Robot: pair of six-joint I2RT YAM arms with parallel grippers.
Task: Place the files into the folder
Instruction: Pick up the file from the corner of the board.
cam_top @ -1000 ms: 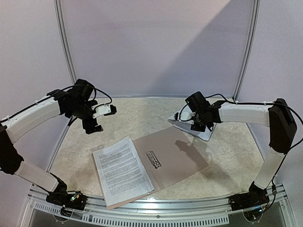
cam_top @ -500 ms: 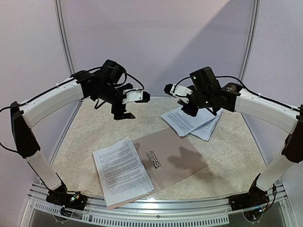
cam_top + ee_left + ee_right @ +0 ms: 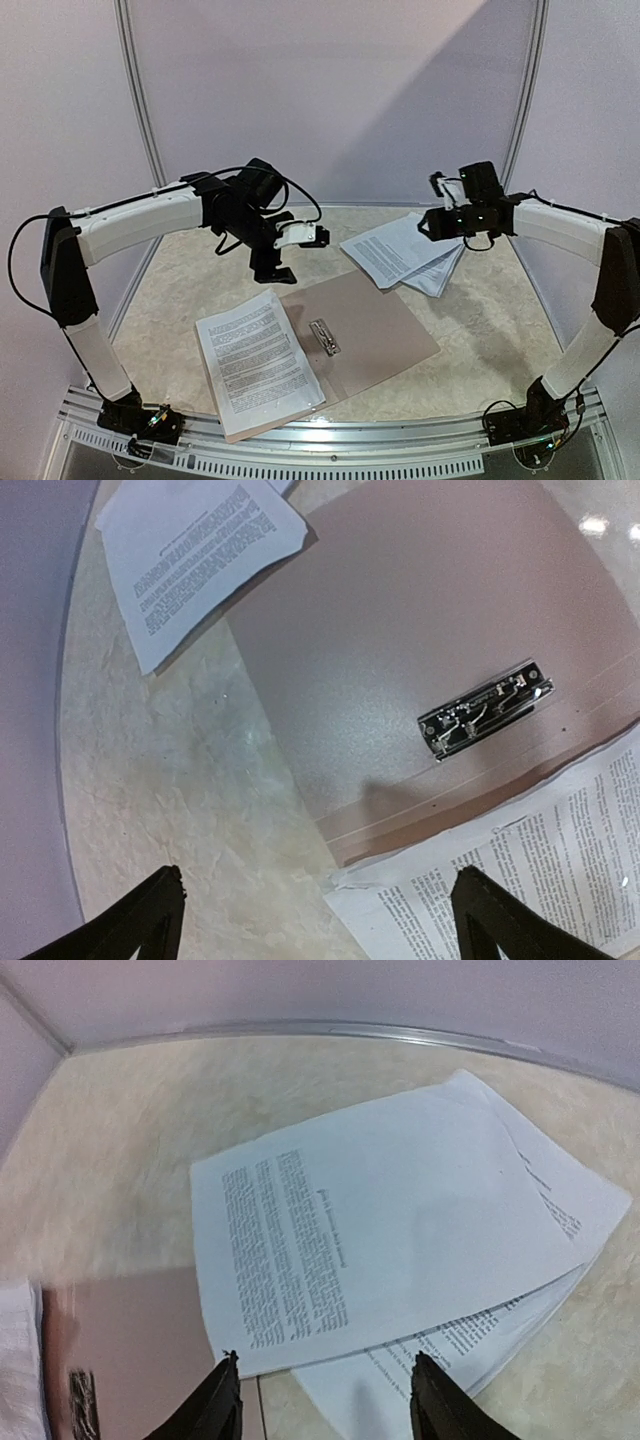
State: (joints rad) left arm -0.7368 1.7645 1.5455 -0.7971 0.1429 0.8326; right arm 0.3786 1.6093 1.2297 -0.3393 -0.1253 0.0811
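Right wrist, files [image 3: 390,1230] fwd of fingers [image 3: 220,1410], apart

From high at the near edge we look down across the whole table [image 3: 170,310]. Our left wrist view hangs close over the folder [image 3: 400,600] and clip [image 3: 485,715]. Our right wrist view faces down on the files [image 3: 400,1210], and all three share both.

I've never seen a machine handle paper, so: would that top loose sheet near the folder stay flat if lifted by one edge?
Probably not: the top sheet looks thin and lies flat, so it would likely droop. It rests fanned over other sheets, so a push may slide it or drag them along.
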